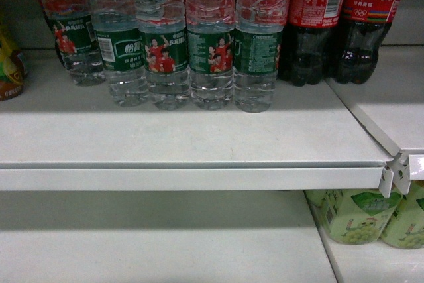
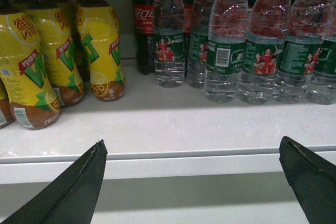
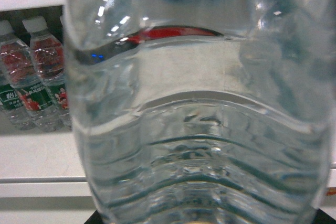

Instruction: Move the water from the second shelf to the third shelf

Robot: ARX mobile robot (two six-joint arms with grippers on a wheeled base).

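Head view: a row of water bottles with green labels and red-shirted figures, upright on a white shelf. Right of the row and touching it, dark cola bottles with red labels. Left of the row, at the frame edge, part of a yellow-labelled bottle. Below and right of the row, on the next shelf down, pale green grape-drink bottles. No tool visible here.

Left wrist view: left tool spread wide, nothing between its dark fingers, low in front of the shelf lip, well short of the row. Left of the row, yellow lemon-tea bottles; between them and the row, set further back, one cola bottle.

Right wrist view: one clear ribbed water bottle filling the frame, in front of the shelf edge and well forward of the row, seen small at the left. Right tool clamped on this bottle, with only dark slivers showing at either side of its base.
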